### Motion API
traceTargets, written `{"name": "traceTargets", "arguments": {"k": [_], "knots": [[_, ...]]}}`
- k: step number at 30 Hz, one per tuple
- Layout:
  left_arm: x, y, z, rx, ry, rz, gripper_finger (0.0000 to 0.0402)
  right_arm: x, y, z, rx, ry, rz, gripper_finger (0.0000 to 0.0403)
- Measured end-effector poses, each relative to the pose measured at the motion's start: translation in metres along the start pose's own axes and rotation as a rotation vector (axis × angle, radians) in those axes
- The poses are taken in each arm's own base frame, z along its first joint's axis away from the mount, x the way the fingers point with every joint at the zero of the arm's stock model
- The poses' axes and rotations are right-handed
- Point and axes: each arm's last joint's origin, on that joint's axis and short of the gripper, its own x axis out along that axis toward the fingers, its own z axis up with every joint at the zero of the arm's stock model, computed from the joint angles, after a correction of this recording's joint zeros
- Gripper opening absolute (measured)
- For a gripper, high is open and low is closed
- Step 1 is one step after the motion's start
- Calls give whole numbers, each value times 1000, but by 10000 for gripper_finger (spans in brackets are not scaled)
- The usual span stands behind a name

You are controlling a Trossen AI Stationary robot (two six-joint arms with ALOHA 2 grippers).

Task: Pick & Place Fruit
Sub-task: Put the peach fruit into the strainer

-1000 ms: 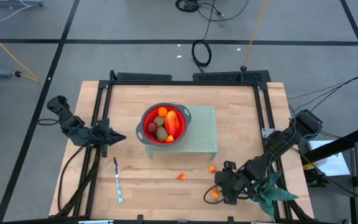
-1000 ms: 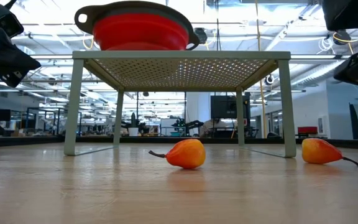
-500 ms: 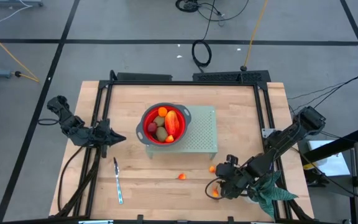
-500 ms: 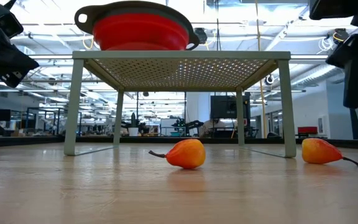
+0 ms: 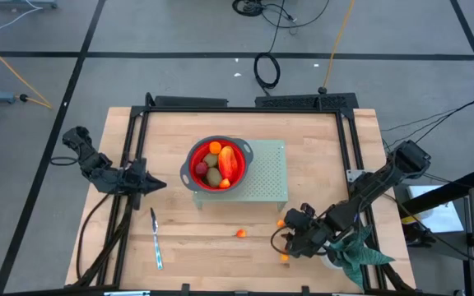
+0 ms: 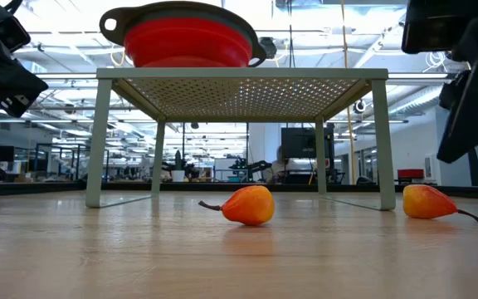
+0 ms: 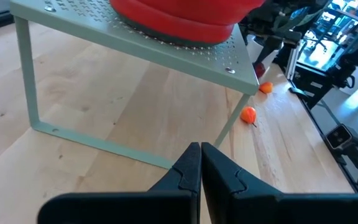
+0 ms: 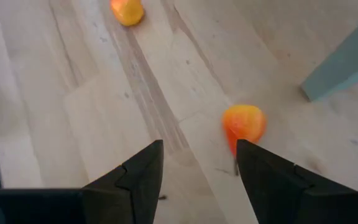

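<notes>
Overhead, the right gripper (image 5: 289, 243) hangs low over the near right part of the wooden table (image 5: 319, 156), its fingers (image 8: 143, 171) spread apart with nothing between them. Three small orange pear-shaped fruits lie loose on the boards around it: one (image 5: 285, 257) at the near edge just beside the gripper, a second (image 5: 281, 223) close to the near right leg of the pale green perforated stand (image 5: 274, 173), and a third (image 5: 240, 233) a little farther left, in front of the stand. Seen through the right wrist camera, one orange fruit (image 8: 243, 122) sits just ahead of the parted fingers, slightly off to one side, and another (image 8: 127, 10) lies well beyond it. Atop the stand rests a red bowl (image 5: 197, 154) with a grey rim, already holding several pieces of fruit (image 5: 220, 164), among them a long red-orange one and a brownish-green oval. The left gripper (image 5: 156, 182) waits at the table's left side, its fingers (image 7: 188, 168) pressed together and empty. A silver knife (image 5: 155, 238) lies on the boards near it, well apart from the loose fruit. A green cloth (image 5: 354, 251) sits at the right edge beside the right arm.
</notes>
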Motion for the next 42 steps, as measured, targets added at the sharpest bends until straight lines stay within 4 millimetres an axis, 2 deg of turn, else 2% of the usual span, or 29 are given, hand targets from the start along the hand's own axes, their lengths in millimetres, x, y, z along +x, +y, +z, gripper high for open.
{"name": "traceTargets", "arguments": {"k": [10, 26, 42], "knots": [[0, 0, 0, -3, 7, -9, 10, 8, -12, -7, 23, 4, -22, 195], [0, 0, 0, -5, 6, -9, 10, 12, -18, 3, 6, -34, -55, 194], [0, 0, 0, -1, 3, -10, 10, 14, -20, 2, 45, -44, -87, 194]]}}
